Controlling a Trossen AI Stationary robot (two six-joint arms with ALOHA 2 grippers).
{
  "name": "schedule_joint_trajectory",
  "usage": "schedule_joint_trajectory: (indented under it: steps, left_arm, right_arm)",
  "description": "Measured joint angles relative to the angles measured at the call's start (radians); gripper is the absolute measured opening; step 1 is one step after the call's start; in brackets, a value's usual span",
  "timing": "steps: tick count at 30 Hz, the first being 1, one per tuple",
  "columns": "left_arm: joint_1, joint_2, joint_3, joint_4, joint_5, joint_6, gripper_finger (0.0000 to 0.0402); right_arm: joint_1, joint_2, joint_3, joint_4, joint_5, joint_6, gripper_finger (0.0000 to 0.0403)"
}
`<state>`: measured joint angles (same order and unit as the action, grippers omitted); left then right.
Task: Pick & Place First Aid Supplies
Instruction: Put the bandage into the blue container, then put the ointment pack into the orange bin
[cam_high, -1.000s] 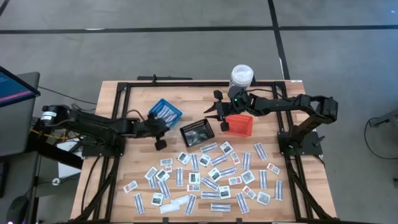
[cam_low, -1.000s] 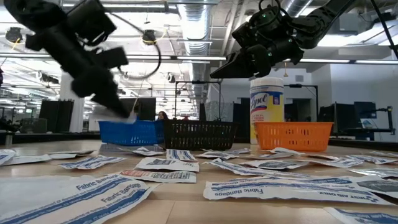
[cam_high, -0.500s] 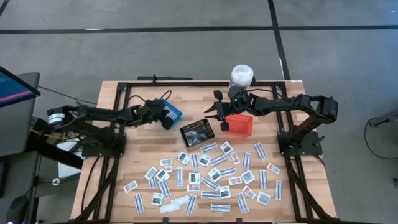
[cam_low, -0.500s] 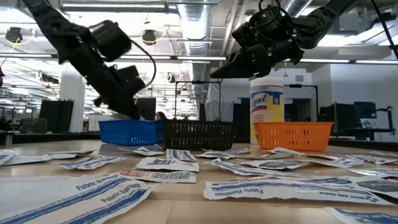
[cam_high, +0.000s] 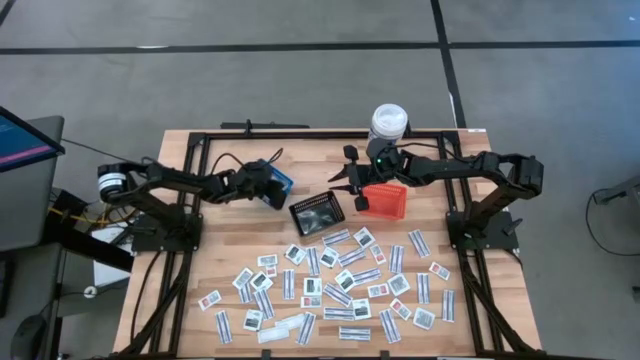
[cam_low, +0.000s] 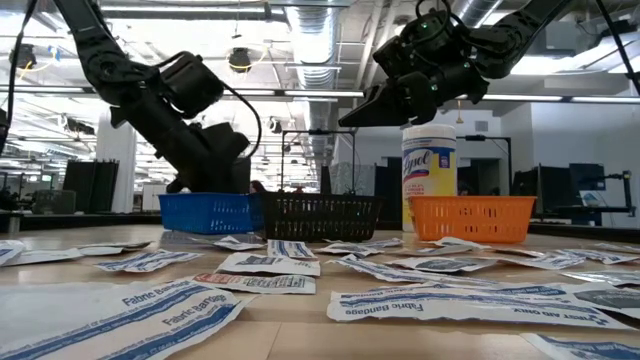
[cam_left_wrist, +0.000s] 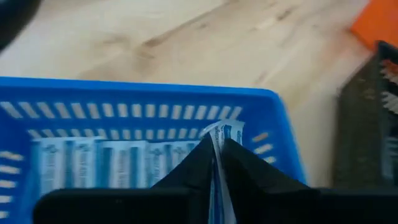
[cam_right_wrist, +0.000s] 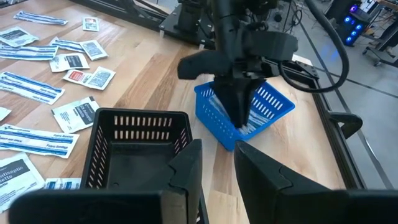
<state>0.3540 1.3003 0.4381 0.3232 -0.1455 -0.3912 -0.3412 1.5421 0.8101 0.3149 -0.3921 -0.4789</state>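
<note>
Blue basket (cam_high: 272, 181) takes a strip from the left tool (cam_high: 268, 190)
High view: right tool (cam_high: 347, 183) waits over the black basket (cam_high: 316, 213), packets (cam_high: 340, 285) cover the worktop (cam_high: 190, 270). Left wrist view: fingers (cam_left_wrist: 245, 171) pinch a strip (cam_left_wrist: 219, 149) above the stack; part them fully before lifting. Right wrist view: its tool stands slightly spread, empty

left gripper (cam_left_wrist: 214, 163): lowered, fingers apparently pinched near-shut | right gripper (cam_right_wrist: 217, 163): raised, fingers slightly parted
</note>
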Motion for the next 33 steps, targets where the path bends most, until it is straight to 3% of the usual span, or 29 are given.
schedule_joint_trajectory:
  steps: [15, 20, 25, 29, 33]
  left_arm:
    - [-0.006, -0.003, 0.0, -0.001, -0.005, 0.022, 0.0134]
    - [-0.018, -0.039, 0.0, -0.001, -0.007, 0.151, 0.0139]
    - [-0.066, -0.185, 0.0, 0.002, -0.004, 0.299, 0.0139]
    - [-0.132, -0.301, 0.0, -0.015, 0.129, 0.324, 0.0139]
    - [-0.222, -0.368, 0.0, -0.126, 0.217, 0.254, 0.0139]
  right_arm:
    - [0.0, 0.0, 0.0, 0.0, 0.0, 0.0, 0.0087]
    - [0.0, 0.0, 0.0, 0.0, 0.0, 0.0, 0.0087]
    - [0.0, 0.0, 0.0, 0.0, 0.0, -0.001, 0.0087]
    - [0.0, 0.0, 0.0, 0.0, 0.0, -0.001, 0.0087]
    - [0.0, 0.0, 0.0, 0.0, 0.0, -0.001, 0.0087]
